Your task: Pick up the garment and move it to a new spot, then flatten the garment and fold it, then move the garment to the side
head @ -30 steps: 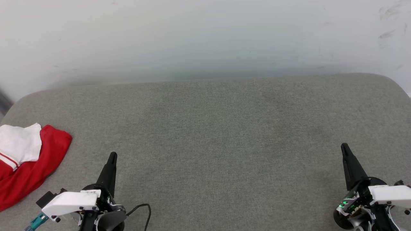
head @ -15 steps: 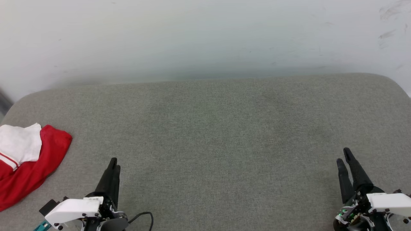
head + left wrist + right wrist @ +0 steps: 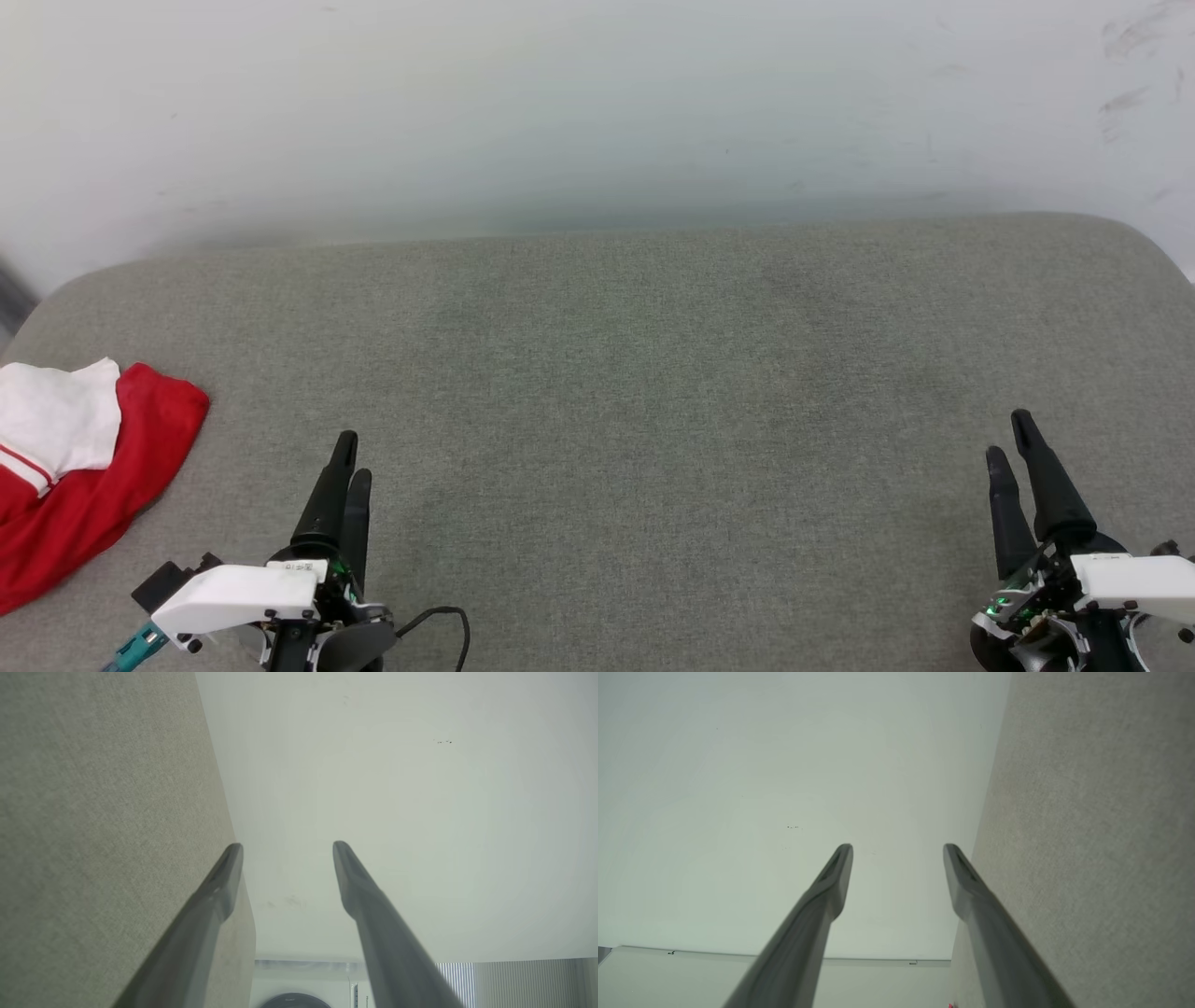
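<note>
The garment (image 3: 84, 485) lies on the table (image 3: 635, 373) at its left edge, the left gripper (image 3: 355, 457) near it on its right, the right gripper (image 3: 1010, 434) well apart at the table's right side; a wall (image 3: 560, 112) stands behind the table

Both grippers opened. A second before, the left gripper (image 3: 355, 455) had its fingers pressed together into one dark spike. Its jaws then parted, and it slid a little forward and toward the middle. The right gripper (image 3: 1010, 432) did likewise, its jaws spreading wide apart as it dipped back slightly, before it came forward again.
</note>
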